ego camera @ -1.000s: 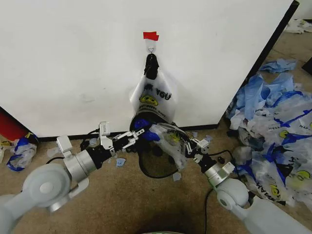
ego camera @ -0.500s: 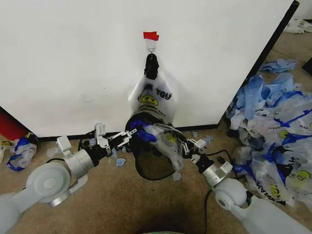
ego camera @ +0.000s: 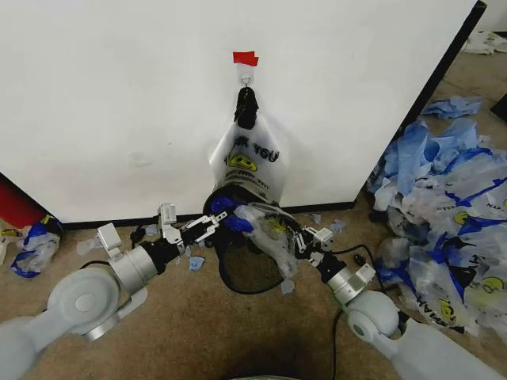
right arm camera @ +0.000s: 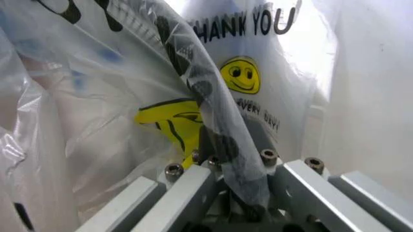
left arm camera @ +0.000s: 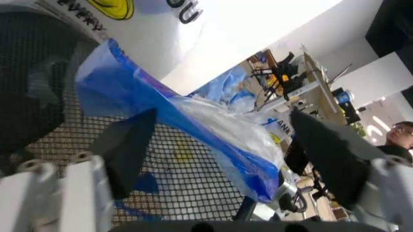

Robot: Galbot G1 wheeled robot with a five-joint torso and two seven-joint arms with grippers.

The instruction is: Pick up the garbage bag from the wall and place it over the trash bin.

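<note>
Thin plastic garbage bag pinched by right gripper; left gripper gapes beside it.

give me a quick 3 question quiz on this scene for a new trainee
1. True or false: another bag hangs from the hook on the wall.
2. The right gripper is: A) open, B) shut on the garbage bag, C) resting on the floor.
3. Fill in: the left gripper is open around a ____ fold of the garbage bag at the trash bin rim.

Key: 1 true; 2 B; 3 blue.
</note>
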